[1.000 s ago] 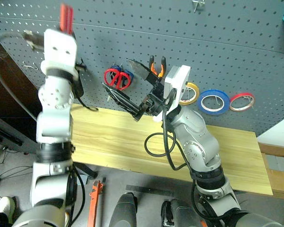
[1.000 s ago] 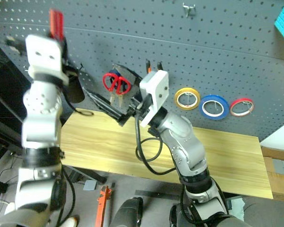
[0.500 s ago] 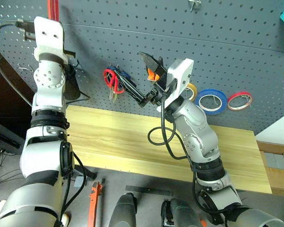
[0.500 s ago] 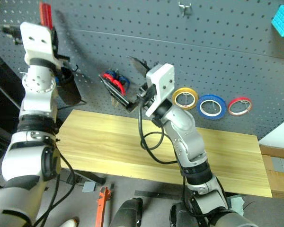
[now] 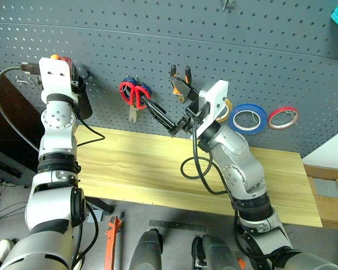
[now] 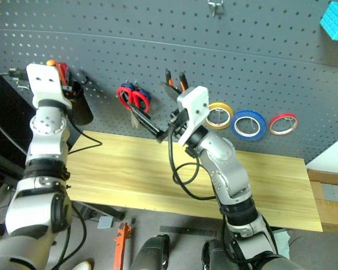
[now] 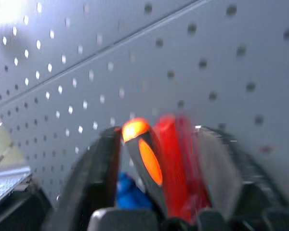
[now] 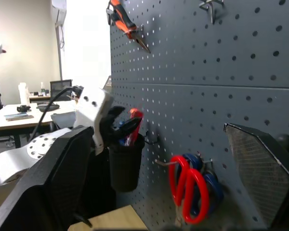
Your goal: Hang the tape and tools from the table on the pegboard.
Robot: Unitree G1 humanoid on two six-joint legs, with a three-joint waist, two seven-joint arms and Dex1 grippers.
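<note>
On the pegboard, far left of the red-handled scissors, a black cup hangs; L gripper sits over it w/ the red screwdriver between its jaws, which look parted, so the drop-in seems about finished. Just right of the scissors hang the pliers. R gripper hovers near them, jaws wide, holding nothing. Further right: yellow roll, blue tape, red roll, all hung. Below, the table looks bare; task prob nearly done.
</note>
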